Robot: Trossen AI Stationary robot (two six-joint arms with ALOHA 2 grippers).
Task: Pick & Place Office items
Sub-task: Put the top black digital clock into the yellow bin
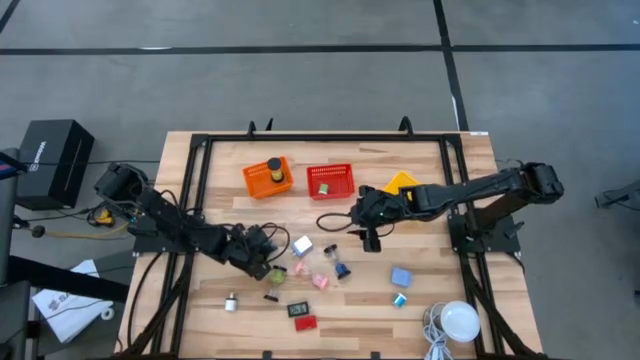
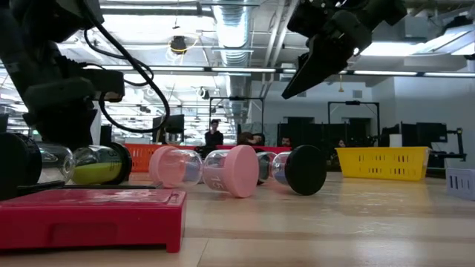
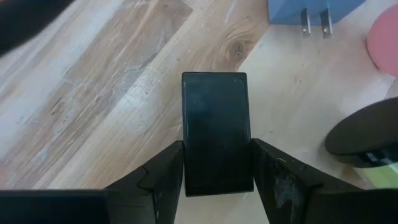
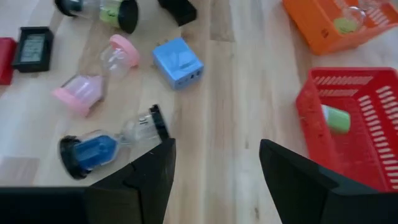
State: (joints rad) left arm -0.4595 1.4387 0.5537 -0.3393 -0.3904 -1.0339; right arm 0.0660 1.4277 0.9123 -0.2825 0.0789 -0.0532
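Observation:
A small black rectangular block [image 3: 216, 118] lies on the wooden table [image 3: 93, 93] among the office items left of centre, with my left gripper [image 3: 217, 146] [image 1: 265, 262] shut on it. Beside it are a blue plug block [image 3: 311, 9] and a green hourglass with black caps [image 2: 89, 163]. My right gripper [image 1: 368, 238] [image 4: 217, 146] hangs open above the table's middle with nothing between its fingers. Below and ahead of it lie a blue hourglass [image 4: 93, 149], a pink hourglass [image 4: 93, 78] and the blue block [image 4: 177, 62]. My left gripper pinches the black block between its two fingers, one on each long side [image 3: 189, 158], at the end nearest the gripper. The fingers slant down from the table's left and lie along the block. The block looks flat on the wood; whether it is lifted does not show.
Orange [image 1: 268, 178], red [image 1: 331, 181] and yellow [image 1: 400, 183] mesh baskets stand along the far side. A flat red case [image 1: 305, 322] and a black display [image 1: 298, 309] lie near the front edge, small blue blocks [image 1: 401, 277] to the right, a white dome with a cable [image 1: 460, 322] at front right.

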